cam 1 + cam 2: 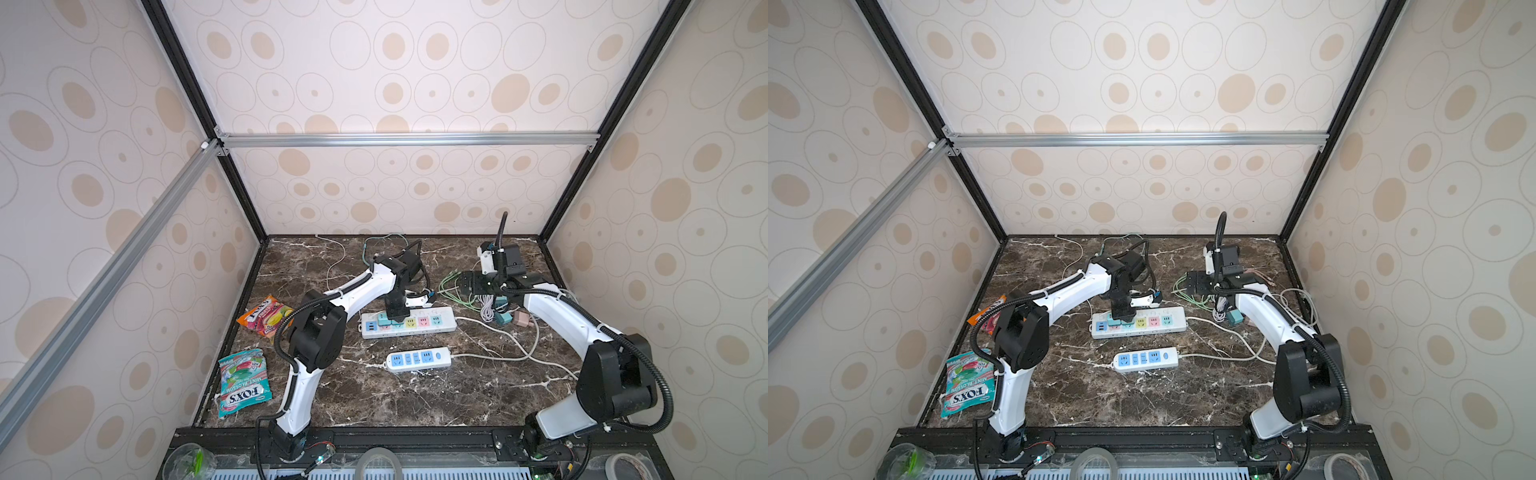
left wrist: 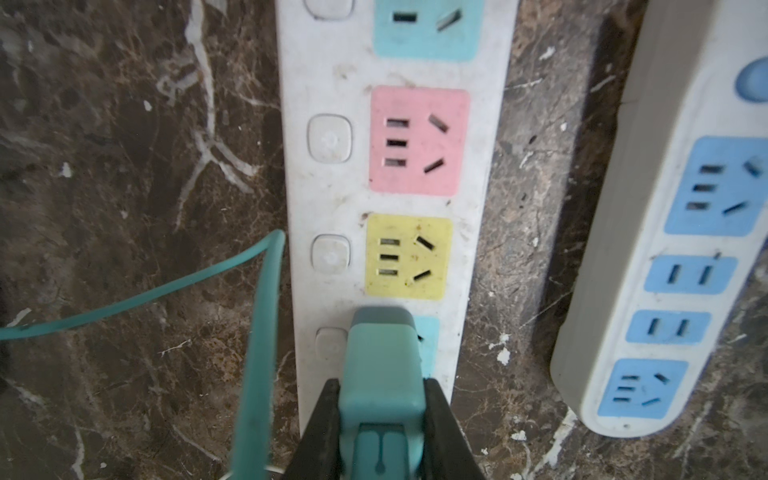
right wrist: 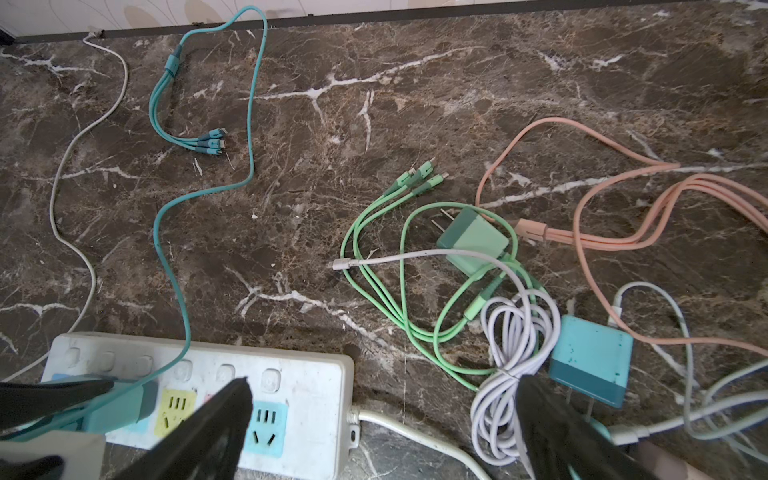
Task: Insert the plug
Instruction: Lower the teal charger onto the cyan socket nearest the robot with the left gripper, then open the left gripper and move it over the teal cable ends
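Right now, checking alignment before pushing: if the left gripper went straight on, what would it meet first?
Likely the light-blue socket beside the yellow socket on the multicoloured strip: the left gripper holds a teal plug pointed at it; gap unclear.

I get bright, even light in both top views: the back wall (image 1: 395, 62) washes out pale, the marble tabletop (image 1: 457, 395) stays dark. At the left wrist the teal plug (image 2: 382, 374) nearest the lens goes soft, and the blue-socket strip (image 2: 615, 291) throws a soft-edged shadow. At the right wrist the fingers (image 3: 208, 428) blur.
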You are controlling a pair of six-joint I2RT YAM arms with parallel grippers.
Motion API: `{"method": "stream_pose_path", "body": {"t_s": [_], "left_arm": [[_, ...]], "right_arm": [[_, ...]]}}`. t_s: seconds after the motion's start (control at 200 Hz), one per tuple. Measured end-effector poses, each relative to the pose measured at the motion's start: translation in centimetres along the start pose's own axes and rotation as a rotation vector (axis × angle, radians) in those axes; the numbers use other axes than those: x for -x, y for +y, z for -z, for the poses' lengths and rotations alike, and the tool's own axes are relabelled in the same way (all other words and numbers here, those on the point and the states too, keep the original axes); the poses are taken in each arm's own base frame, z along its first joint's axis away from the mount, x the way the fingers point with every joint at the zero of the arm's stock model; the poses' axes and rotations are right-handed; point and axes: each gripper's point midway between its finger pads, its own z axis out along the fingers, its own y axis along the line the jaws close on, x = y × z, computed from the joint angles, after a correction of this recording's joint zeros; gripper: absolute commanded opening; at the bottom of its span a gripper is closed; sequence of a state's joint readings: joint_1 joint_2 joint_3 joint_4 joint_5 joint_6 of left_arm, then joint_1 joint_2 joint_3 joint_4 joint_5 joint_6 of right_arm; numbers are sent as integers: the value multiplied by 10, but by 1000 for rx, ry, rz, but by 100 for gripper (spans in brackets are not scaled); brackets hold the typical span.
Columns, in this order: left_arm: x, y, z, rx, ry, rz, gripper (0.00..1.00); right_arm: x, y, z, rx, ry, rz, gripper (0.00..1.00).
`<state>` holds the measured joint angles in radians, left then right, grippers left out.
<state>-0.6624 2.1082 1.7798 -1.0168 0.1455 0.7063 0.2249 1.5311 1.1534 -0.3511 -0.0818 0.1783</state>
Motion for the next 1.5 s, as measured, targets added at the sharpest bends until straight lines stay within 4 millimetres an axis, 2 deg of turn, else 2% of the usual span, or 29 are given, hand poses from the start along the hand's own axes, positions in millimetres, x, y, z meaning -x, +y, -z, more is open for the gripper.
{"method": "stream_pose_path", "body": {"t_s": [0.345, 0.535, 0.585, 0.625, 0.75, 0.835, 1.005, 1.025, 1.045, 1.195, 1.286, 1.386, 1.496], "left_arm": [[-1, -1, -3, 3, -47, 1, 4], [0, 0, -1, 16, -60, 0, 15], [0, 0, 0, 16, -60, 0, 21], [1, 1, 1, 16, -61, -1, 36], [5, 4, -1, 20, -67, 22, 59], [9, 10, 1, 29, -89, 35, 67], [26, 22, 30, 54, -219, 49, 85], [28, 23, 35, 58, -237, 53, 95], [29, 25, 40, 67, -256, 52, 98], [35, 35, 89, 157, -414, 67, 98], [35, 43, 112, 208, -504, 99, 98], [36, 59, 121, 266, -573, 179, 98], [38, 78, 116, 292, -609, 288, 98]], "right_arm": [[0, 0, 0, -2, 0, 0, 100], [0, 0, 0, -1, 1, 0, 100], [0, 0, 0, -1, 1, 0, 100], [0, 0, 0, -1, 1, 0, 100], [0, 0, 0, -1, 1, 0, 100], [0, 0, 0, -1, 1, 0, 100], [-1, 0, 0, -1, 3, 3, 99], [-1, 0, 0, -1, 3, 3, 99], [-1, 0, 0, -1, 3, 4, 99], [0, -2, 0, -13, 0, -1, 98], [0, -7, -1, -37, -8, -26, 99], [-2, -10, -2, -56, -9, -55, 99], [-1, -11, -2, -59, -11, -77, 99]]}}
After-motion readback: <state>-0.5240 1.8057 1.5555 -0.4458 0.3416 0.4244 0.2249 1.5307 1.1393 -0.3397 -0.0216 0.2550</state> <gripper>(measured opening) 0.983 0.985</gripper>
